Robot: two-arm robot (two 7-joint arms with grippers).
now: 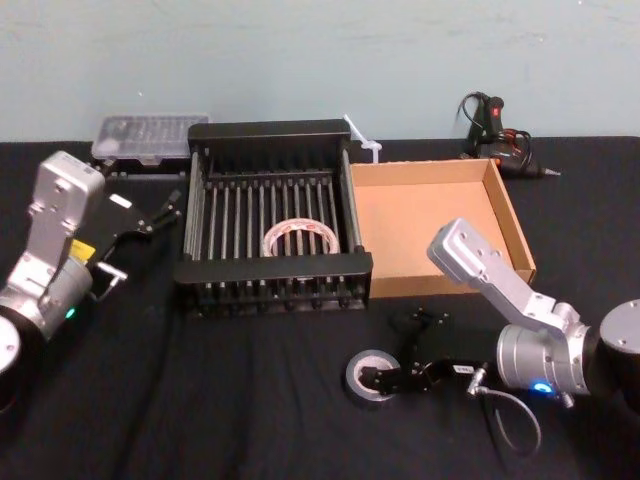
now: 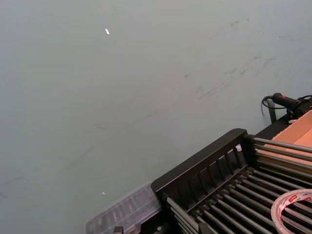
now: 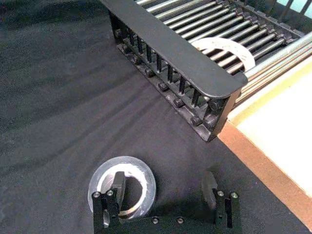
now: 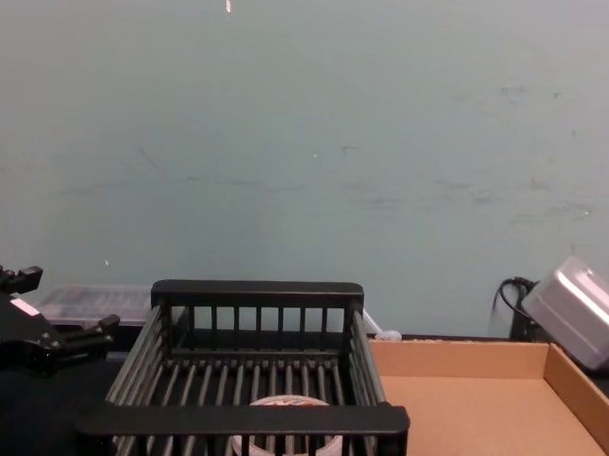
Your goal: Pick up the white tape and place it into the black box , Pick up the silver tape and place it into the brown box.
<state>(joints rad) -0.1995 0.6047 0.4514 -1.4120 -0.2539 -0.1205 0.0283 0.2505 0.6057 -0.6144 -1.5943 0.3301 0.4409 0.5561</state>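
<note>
My right tool (image 1: 398, 350) is low over the black cloth surface (image 1: 250, 400), in front of the boxes. It is spread wide and grips nothing. One finger (image 3: 118, 183) is down in the hole of the silver tape (image 1: 368, 378); the other is outside the roll, on the side towards the brown box (image 1: 430, 215). The roll lies flat on the cloth, near the front right corner of the black box (image 1: 270, 268). The white tape (image 1: 300, 225) lies flat on the bars inside that box, towards the front. The brown box touches its right side.

My left tool (image 1: 165, 210) hangs just left of the black box, fingers apart and empty.

A clear plastic case (image 1: 150, 138) sits at the back left and a black corded hand tool (image 1: 490, 120) at the back right. Behind them is a pale blue-green wall with scuffs.
</note>
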